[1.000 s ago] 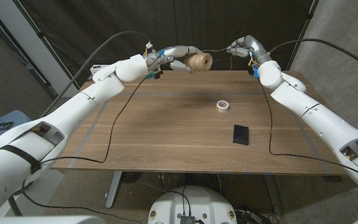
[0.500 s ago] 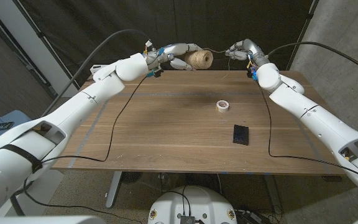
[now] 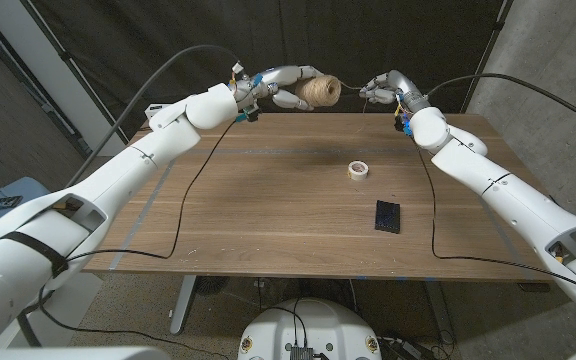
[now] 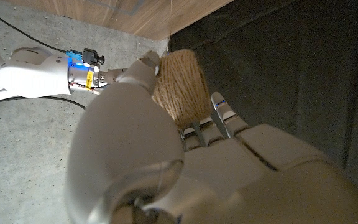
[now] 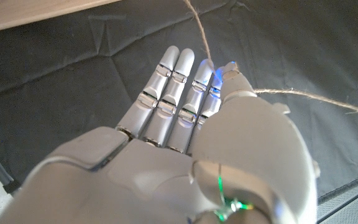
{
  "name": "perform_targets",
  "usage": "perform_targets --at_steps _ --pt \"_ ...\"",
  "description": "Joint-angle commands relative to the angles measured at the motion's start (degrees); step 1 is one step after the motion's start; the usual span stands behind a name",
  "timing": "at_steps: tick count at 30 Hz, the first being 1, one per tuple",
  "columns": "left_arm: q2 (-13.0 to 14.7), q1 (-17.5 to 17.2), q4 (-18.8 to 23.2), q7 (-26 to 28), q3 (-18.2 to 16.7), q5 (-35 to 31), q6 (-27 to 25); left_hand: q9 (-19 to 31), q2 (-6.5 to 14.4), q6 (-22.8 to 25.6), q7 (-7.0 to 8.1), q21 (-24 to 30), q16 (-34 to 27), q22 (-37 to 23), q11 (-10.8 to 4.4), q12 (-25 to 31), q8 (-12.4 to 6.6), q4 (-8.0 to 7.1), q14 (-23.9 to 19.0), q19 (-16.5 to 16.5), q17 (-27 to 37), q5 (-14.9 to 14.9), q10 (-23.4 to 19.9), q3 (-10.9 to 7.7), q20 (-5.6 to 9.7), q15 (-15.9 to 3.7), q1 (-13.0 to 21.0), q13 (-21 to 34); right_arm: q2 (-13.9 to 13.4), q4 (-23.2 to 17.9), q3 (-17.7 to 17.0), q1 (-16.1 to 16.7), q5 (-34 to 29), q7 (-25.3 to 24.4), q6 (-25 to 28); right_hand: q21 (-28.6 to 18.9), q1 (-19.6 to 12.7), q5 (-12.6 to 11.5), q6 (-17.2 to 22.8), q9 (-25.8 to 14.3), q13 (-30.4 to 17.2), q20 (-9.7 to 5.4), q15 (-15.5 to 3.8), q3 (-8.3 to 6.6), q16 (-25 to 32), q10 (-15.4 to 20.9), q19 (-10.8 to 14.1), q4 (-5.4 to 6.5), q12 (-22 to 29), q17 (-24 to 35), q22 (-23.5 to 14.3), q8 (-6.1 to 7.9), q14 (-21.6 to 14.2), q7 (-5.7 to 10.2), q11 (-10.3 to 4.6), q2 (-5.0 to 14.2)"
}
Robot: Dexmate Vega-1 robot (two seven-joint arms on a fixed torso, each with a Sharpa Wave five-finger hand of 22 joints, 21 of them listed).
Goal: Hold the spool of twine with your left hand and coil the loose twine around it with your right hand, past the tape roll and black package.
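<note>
Drifted closer, right hand (image 3: pixel 380 86) pinching limp, light twine (image 5: pixel 199 28); left hand (image 3: pixel 280 85) gripping rough, firm spool (image 3: pixel 319 92) by its sides.

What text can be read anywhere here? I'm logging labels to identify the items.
None can be read.
Black package: no print visible.
Tape roll: no lettering visible.
Spool of twine: no label.
Blue object at the left edge: white marking, too blurred to read.

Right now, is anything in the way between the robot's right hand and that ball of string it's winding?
Nothing visible. The left hand holds the spool up past the table's far edge, and only a slack strand of twine runs to the right hand. The tape roll and black package lie nearer, on the table.
</note>
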State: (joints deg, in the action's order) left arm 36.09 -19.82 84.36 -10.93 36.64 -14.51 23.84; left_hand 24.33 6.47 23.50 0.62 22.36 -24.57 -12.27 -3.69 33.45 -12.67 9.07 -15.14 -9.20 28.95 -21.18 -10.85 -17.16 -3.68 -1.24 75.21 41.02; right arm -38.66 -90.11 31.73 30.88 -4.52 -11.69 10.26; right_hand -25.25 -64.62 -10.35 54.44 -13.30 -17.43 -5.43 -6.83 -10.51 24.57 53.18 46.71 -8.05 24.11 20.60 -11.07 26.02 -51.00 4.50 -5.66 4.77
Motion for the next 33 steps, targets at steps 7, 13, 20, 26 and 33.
perform_targets --at_steps 7,13,20,26,33 --pt "-0.41 0.22 0.09 2.37 -0.18 -1.03 -1.0 0.09 0.27 0.7 -0.11 0.17 0.01 0.08 -0.02 -0.39 -0.42 -0.02 -0.24 0.23 0.13 -0.21 -0.56 -0.76 0.27 0.15 -0.16 0.21 -0.43 -0.99 0.27 1.41 1.08 0.66 0.75 -0.31 -0.19 0.16 0.21 -0.1 -0.29 -2.89 -5.72 0.22 -0.16 0.42 -0.21 -0.18 -0.29 0.36 -0.08 -0.23 -0.53 0.21 -0.18 0.16" --pt "-0.58 0.29 0.19 2.8 -0.06 -1.26 -1.38 0.1 0.29 0.68 -0.14 0.18 0.0 0.08 0.06 -0.42 -0.39 -0.01 -0.23 0.28 0.16 -0.21 -0.56 -0.78 0.19 0.21 -0.14 0.22 -0.79 -1.63 0.22 2.02 1.36 0.86 0.83 -0.38 -0.25 0.15 0.26 -0.09 -0.29 -2.86 -5.77 0.24 -0.13 0.48 -0.17 -0.22 -0.31 0.44 -0.08 -0.23 -0.62 0.23 -0.17 0.13" --pt "-0.66 0.48 0.47 3.01 0.09 -1.61 -2.25 0.13 0.29 0.65 -0.09 0.21 0.05 0.09 0.03 -0.45 -0.37 0.01 -0.18 0.28 0.16 -0.22 -0.6 -0.82 0.13 0.25 -0.12 0.24 -1.21 -2.4 0.17 2.76 1.72 1.21 0.93 -0.43 -0.25 0.15 0.26 -0.09 -0.34 -2.87 -5.75 0.25 -0.22 0.49 -0.22 -0.21 -0.32 0.45 -0.07 -0.25 -0.6 0.28 -0.2 0.15" --pt "-0.71 0.78 0.31 3.17 0.32 -1.91 -2.67 0.13 0.27 0.6 -0.2 0.23 0.03 0.09 0.08 -0.48 -0.32 0.03 -0.2 0.33 0.18 -0.22 -0.61 -0.83 0.14 0.27 -0.1 0.26 -1.18 -3.01 0.03 3.57 2.37 1.26 1.5 -0.5 -0.29 0.15 0.28 -0.09 -0.32 -2.89 -5.77 0.26 -0.29 0.52 -0.24 -0.23 -0.38 0.46 -0.06 -0.26 -0.63 0.31 -0.21 0.17" --pt "-0.78 0.88 0.02 3.47 0.5 -2.03 -2.9 0.12 0.17 0.64 -0.1 0.28 0.04 0.09 0.0 -0.5 -0.31 0.06 -0.29 0.29 0.15 -0.22 -0.7 -0.85 0.22 0.18 -0.1 0.26 -1.2 -3.49 0.19 4.04 2.64 1.35 1.73 -0.56 -0.32 0.15 0.32 -0.09 -0.35 -2.86 -5.78 0.29 -0.31 0.55 -0.3 -0.25 -0.4 0.51 -0.06 -0.27 -0.68 0.38 -0.26 0.14"
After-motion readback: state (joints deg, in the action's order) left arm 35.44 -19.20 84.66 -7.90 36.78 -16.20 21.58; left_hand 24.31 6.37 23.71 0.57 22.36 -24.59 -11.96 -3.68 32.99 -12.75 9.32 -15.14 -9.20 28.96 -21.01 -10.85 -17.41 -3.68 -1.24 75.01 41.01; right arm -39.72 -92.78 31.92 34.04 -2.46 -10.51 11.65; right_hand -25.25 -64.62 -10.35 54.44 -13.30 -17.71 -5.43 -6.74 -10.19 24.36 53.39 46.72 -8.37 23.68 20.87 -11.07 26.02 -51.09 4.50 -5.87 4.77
